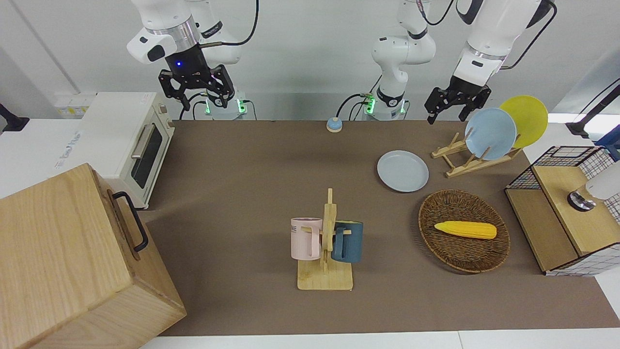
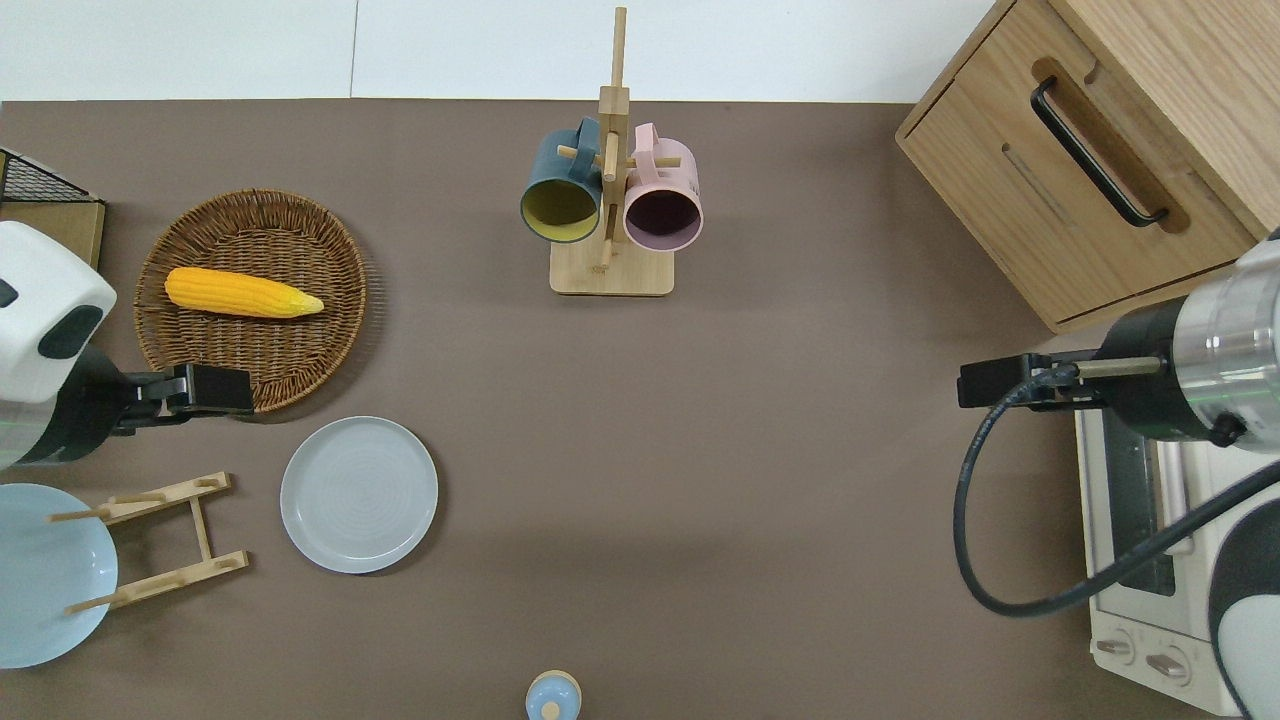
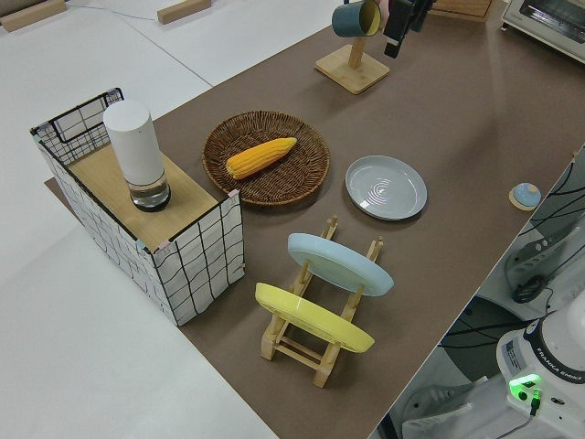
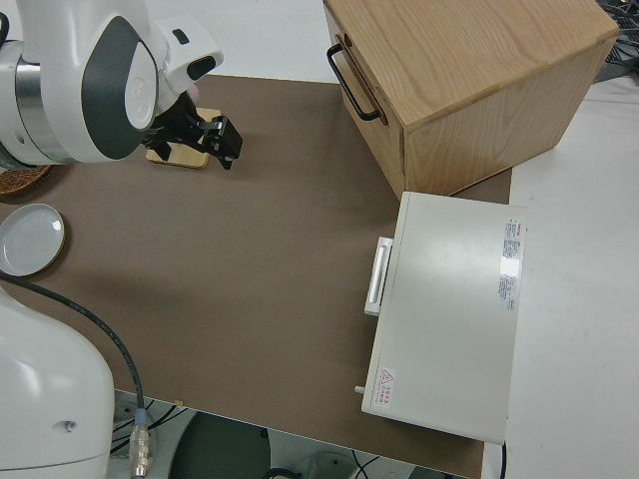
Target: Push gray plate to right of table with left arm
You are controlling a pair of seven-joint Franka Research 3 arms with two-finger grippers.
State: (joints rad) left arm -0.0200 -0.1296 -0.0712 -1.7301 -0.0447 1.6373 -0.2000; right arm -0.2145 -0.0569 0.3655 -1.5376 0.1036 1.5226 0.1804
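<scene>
The gray plate lies flat on the brown table, toward the left arm's end and beside the wooden plate rack. My left gripper hangs in the air, open and empty. In the overhead view it is over the wicker basket's rim nearest the robots, clear of the plate. The right arm is parked, its gripper open.
The rack holds a sky-blue plate and a yellow plate. A wicker basket holds a corn cob. A mug tree stands mid-table. A wire crate, toaster oven, wooden cabinet and small blue knob line the edges.
</scene>
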